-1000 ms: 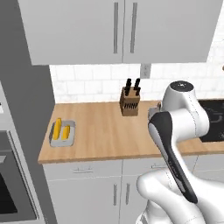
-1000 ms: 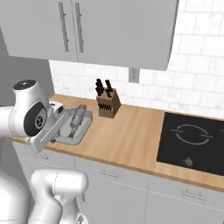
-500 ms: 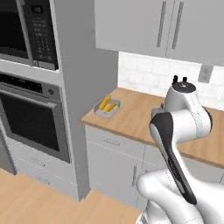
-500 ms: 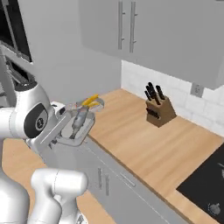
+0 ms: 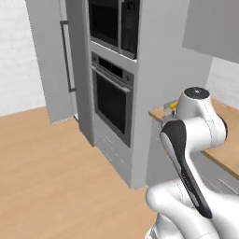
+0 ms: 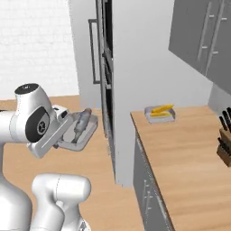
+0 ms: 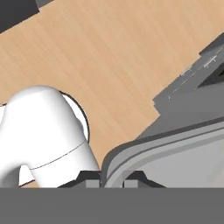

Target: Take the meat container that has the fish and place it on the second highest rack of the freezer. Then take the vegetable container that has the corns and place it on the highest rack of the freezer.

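- Gripper (image 7: 110,178) is clamped on the rim of the meat container (image 6: 77,133); in the hand view its two dark tips pinch the grey tray wall from either side.
- In the right base view that tray hangs in the air over the wooden floor (image 5: 51,172), left of the counter's end, with the fish (image 6: 81,122) lying along it.
- Freezer (image 5: 51,56) stands at the far left of the appliance wall, its long black bar handle (image 5: 66,56) upright on the door.
- Wall oven (image 5: 111,100) sits just right of it in the tall grey column.
- On the counter (image 6: 189,167), the vegetable container (image 6: 160,114) rests near the left end's back corner, holding the corns (image 6: 161,109).
- Knife block (image 6: 224,144) stands at the counter's far right.
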Controlling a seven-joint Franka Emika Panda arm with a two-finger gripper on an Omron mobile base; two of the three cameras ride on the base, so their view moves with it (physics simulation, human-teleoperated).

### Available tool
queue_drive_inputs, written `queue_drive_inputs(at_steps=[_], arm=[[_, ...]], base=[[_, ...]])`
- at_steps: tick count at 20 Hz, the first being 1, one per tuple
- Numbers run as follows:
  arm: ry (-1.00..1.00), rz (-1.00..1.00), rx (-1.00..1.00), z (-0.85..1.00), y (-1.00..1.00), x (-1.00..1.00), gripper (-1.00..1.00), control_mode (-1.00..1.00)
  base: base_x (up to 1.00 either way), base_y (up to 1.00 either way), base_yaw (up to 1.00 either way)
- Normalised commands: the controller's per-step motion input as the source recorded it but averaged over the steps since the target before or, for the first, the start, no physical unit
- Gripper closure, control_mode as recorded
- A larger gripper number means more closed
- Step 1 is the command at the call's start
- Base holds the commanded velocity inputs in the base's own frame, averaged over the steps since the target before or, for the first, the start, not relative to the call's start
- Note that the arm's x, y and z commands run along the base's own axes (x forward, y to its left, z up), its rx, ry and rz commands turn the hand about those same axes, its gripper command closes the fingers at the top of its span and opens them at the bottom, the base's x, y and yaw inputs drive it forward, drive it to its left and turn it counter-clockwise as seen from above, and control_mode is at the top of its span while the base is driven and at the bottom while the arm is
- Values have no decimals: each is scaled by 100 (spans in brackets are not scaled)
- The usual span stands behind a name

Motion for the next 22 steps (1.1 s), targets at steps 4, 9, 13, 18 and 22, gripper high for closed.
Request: queue_drive_inputs(at_steps=[4, 9, 13, 18, 22], arm=[[0, 0, 0, 0, 0, 0, 100, 100], [0, 0, 0, 0, 0, 0, 100, 100], [0, 0, 0, 0, 0, 0, 100, 100], [0, 0, 0, 0, 0, 0, 100, 100], [0, 0, 0, 0, 0, 0, 100, 100]], base=[[26, -11, 68], [80, 19, 21], [100, 40, 0], [95, 64, 0], [76, 78, -1]])
